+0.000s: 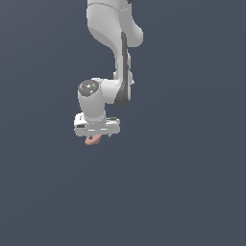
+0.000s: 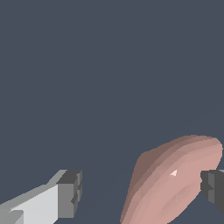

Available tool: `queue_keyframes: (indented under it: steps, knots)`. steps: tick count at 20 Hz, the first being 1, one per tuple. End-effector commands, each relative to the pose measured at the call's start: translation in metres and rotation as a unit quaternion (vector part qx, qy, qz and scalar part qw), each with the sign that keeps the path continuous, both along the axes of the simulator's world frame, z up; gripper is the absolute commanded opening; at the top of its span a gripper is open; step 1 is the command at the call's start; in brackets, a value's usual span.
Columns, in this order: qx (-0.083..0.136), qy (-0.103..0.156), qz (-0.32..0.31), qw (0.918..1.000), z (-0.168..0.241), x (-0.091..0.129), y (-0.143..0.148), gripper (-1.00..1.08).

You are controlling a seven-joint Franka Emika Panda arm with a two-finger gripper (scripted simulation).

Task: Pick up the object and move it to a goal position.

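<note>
The object (image 1: 93,140) is a small salmon-pink rounded lump that peeks out from under the white hand in the exterior view. In the wrist view the object (image 2: 175,179) fills the space near one dark fingertip (image 2: 213,190) and seems to touch it. The other fingertip (image 2: 69,193) stands well apart from it, with bare floor between. My gripper (image 1: 97,135) (image 2: 141,192) is open and straddles the object, pointing straight down. The fingers are mostly hidden by the hand in the exterior view.
A flat dark blue-grey floor (image 1: 192,192) lies all around. The white arm (image 1: 120,57) reaches down from the top of the exterior view. No goal marker shows.
</note>
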State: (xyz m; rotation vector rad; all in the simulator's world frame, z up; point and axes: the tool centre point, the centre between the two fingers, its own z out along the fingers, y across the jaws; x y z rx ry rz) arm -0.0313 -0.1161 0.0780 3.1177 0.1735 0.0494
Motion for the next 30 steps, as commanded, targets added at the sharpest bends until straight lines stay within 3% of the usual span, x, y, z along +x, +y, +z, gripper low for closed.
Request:
queue_keyframes:
  steps: [1, 11, 12, 21, 22, 30]
  knots:
    - [0.005, 0.016, 0.009, 0.9998, -0.028, -0.015, -0.008, 1.00]
    - [0.008, 0.016, 0.024, 0.9995, -0.050, -0.018, -0.026, 1.00]
    - [0.008, 0.016, 0.024, 0.9995, -0.050, -0.018, -0.026, -1.00]
    - [0.008, 0.016, 0.024, 0.9995, -0.050, -0.018, -0.026, -1.00]
    - [0.001, -0.009, 0.025, 0.9997, -0.026, 0.001, -0.030, -1.00]
    - [0.001, -0.008, 0.025, 0.9997, -0.025, 0.012, -0.025, -1.00]
